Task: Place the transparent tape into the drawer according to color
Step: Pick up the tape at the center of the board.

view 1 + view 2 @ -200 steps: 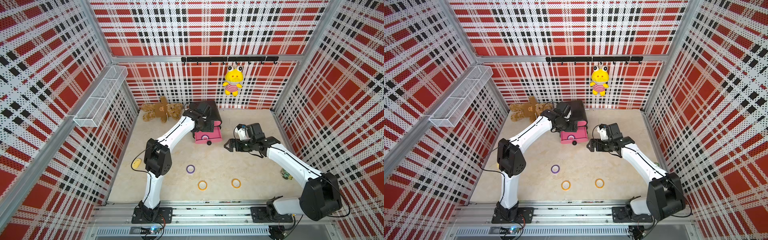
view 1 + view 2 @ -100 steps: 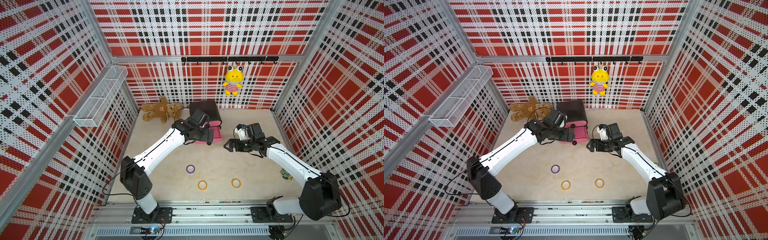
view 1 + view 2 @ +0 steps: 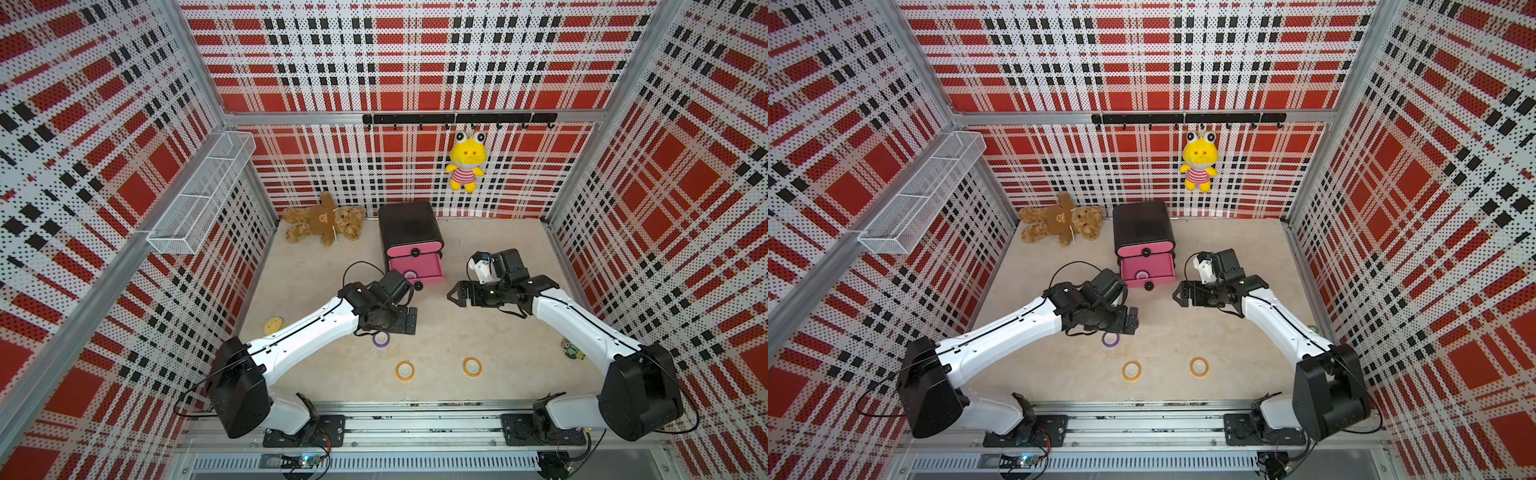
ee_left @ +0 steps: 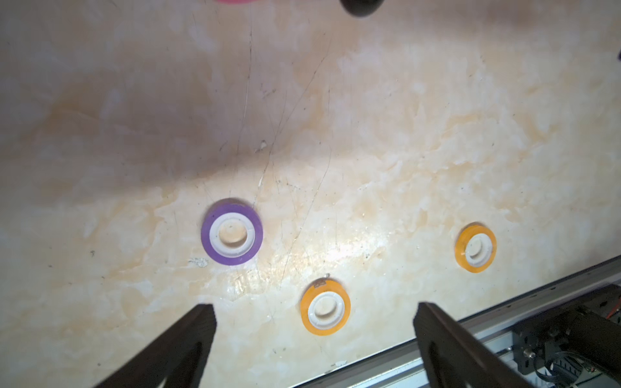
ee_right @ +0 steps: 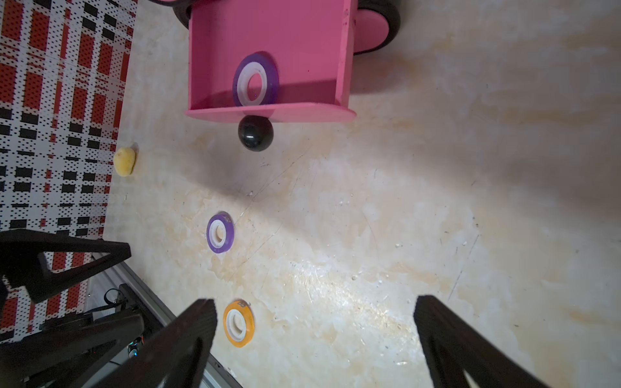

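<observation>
- Desk (image 3: 519,374), pale and marbled, floors the plaid-walled cell. I call the back wall 12 o'clock and the arm rail 6.
- Left arm (image 3: 307,332) reaches in from 7 o'clock toward the centre. Right arm (image 3: 582,324) reaches in from 5 o'clock toward 2.
- Wire basket (image 3: 199,195) hangs on the side wall at about 10 o'clock.
- Chest (image 3: 409,224), black with pink fronts, stands at 12 o'clock. The open drawer (image 3: 415,266), just under the top front, is pulled out toward 6.
- Teddy (image 3: 324,218) lies at 11 o'clock by the back wall. Yellow plush (image 3: 465,160) hangs from the hook rail at 1 o'clock.
- Left fingers (image 4: 181,336) are spread wide with nothing between them, above the desk near the centre.
- Right fingers (image 5: 181,342) are spread just as wide and empty. They hover at 2 o'clock, near the open drawer, with their tips toward 9.
- Transparent tape: the first purple ring (image 5: 256,80) sits inside the open drawer, close behind its front panel.
- The second purple ring (image 4: 232,231) lies flat near the centre, partly under the left arm's wrist in both top views.
- Two orange rings (image 3: 404,370) (image 3: 472,366) lie flat and apart at 6 o'clock, near the rail.
- Yellow lump (image 3: 273,324) sits at the 9 o'clock edge. A green scrap (image 3: 571,351) at 4 o'clock is too small to name.
</observation>
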### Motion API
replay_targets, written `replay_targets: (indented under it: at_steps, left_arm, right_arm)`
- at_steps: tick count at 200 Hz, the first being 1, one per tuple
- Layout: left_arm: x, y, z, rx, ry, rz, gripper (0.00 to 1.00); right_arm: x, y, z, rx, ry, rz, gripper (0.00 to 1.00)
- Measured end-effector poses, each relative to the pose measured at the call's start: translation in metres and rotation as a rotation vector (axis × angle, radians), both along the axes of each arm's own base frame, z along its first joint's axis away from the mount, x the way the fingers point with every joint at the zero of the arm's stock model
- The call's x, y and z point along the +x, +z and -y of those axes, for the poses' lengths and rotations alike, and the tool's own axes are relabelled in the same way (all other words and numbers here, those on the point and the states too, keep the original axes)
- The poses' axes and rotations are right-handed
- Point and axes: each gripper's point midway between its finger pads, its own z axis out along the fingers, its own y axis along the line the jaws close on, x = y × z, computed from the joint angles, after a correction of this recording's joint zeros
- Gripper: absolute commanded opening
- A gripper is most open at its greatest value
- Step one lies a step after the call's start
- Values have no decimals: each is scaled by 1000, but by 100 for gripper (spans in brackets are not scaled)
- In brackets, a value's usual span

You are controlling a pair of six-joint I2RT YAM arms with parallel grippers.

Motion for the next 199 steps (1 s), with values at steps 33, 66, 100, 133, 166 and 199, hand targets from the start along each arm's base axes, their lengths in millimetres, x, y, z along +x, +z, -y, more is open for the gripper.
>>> replay_targets:
  at_steps: [33,66,100,133,166,199]
  left_arm:
    - [-15,-31,-15,47,17,-63,100]
    - [-16,-53,-24,95,16,-116,97]
    - [-6,-69,-36,127,15,-155,90]
    - [3,-87,-49,167,9,-197,88]
    - [15,-91,-44,171,-20,-204,87]
    - [24,-90,-34,151,-52,-192,87]
  right_arm:
    - [-1,-1,0,2,3,-5,100]
    - [-1,-1,-1,5,5,-4,100]
    - [-5,-8,0,1,6,-20,100]
    - [-6,-11,1,-3,7,-24,100]
    - [-6,-11,1,-4,7,-24,100]
    - [-6,-11,1,-6,6,-22,100]
